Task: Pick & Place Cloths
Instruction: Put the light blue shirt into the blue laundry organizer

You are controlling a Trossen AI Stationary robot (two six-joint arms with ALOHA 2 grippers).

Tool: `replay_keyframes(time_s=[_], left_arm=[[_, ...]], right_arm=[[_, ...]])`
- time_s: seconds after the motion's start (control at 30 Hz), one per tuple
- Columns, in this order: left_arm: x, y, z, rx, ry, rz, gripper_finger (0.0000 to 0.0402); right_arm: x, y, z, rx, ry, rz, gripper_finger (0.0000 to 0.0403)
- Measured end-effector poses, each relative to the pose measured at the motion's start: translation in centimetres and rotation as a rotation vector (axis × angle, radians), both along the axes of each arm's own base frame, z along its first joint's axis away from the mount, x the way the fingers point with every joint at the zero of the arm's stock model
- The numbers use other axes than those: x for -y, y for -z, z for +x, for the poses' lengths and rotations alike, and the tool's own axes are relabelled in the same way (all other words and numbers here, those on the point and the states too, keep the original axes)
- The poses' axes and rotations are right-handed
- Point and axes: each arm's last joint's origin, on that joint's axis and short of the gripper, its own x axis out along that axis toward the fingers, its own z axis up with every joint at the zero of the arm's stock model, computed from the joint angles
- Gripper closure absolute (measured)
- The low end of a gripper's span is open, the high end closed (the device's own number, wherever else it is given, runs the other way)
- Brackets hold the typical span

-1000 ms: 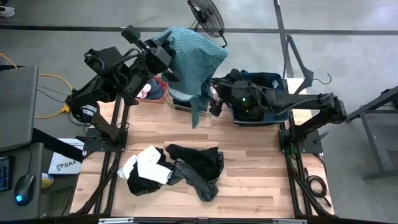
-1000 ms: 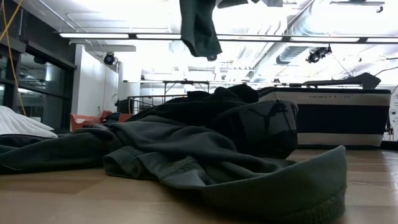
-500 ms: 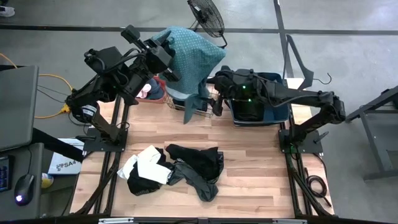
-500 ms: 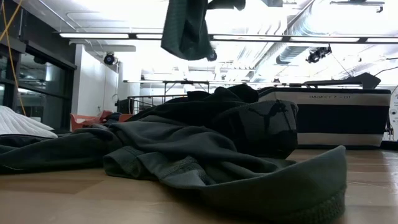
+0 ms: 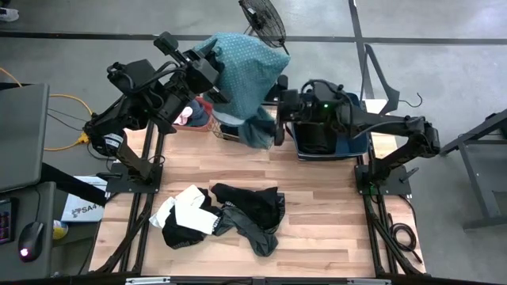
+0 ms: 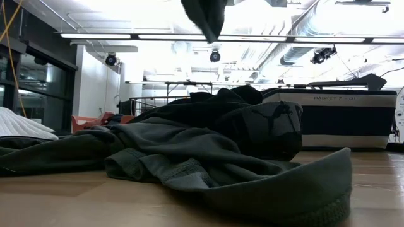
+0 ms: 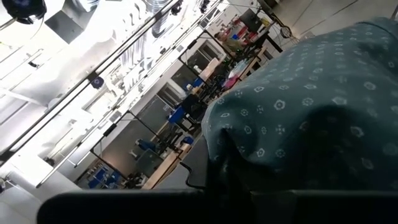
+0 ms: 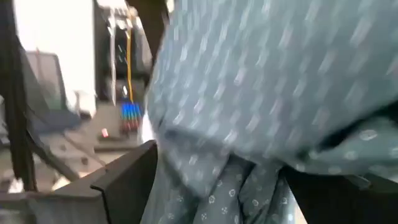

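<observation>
The large teal cloth (image 5: 247, 70) with a small white print hangs high over the table's far edge, draped over my raised left gripper (image 5: 212, 76), which is shut on it. My right gripper (image 5: 277, 125) is beside the cloth's lower tail (image 5: 258, 131) and open. In the low view only the tail's tip (image 6: 206, 17) shows at the top. Black cloths (image 5: 249, 212) and a white-and-black cloth (image 5: 187, 212) lie heaped on the table's near half. A pink piece (image 5: 184, 116) lies in the coral tub. My left gripper holds the teal cloth up near its top (image 7: 292, 124); the cloth covers the fingers and hides the place of contact. The cloth is lifted clear and hangs slack below. My right gripper has the bunched tail (image 8: 249, 186) between its two open fingers (image 8: 127, 177), coming level from the table's right. The tail is lifted clear.
A wire basket (image 5: 230, 131) stands under the hanging cloth at the far edge. The dark blue bin (image 5: 337, 142) sits under my right arm, and the coral tub (image 5: 198, 119) under my left arm. A fan (image 5: 261, 17) and a hanger (image 5: 386, 79) lie beyond the table.
My right gripper has moved up and toward the far edge, still open by the teal cloth's tail. The tail hung long and straight, swung toward the table's left, and is now drawn up and bunched beside the gripper. The left arm has kept still.
</observation>
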Motion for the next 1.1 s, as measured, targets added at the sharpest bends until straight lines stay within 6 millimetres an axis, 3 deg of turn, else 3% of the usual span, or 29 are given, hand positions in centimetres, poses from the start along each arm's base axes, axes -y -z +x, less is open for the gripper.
replay_keyframes(time_s=[0.23, 0.5, 0.8, 0.93, 1.1], left_arm=[[0.0, 0.3, 0.1, -0.005, 0.010, -0.013, 0.0390], [0.3, 1.3, 1.5, -0.020, 0.080, -0.032, 0.0390], [0.6, 2.7, 3.4, -0.050, 0.154, -0.054, 0.0390], [0.7, 3.0, 3.9, -0.063, 0.168, -0.058, 0.0390], [0.8, 3.2, 4.1, -0.063, 0.183, -0.060, 0.0390]], right_arm=[[-0.2, -1.5, -0.1, 0.182, -0.059, -0.020, 0.0076], [-0.1, -0.7, 1.6, 0.243, -0.140, -0.059, 0.0076], [0.2, -0.7, 1.8, 0.286, -0.142, -0.075, 0.0080], [0.2, -0.7, 1.8, 0.285, -0.136, -0.074, 0.0123], [0.4, -0.6, 1.9, 0.275, -0.085, -0.058, 0.0237]])
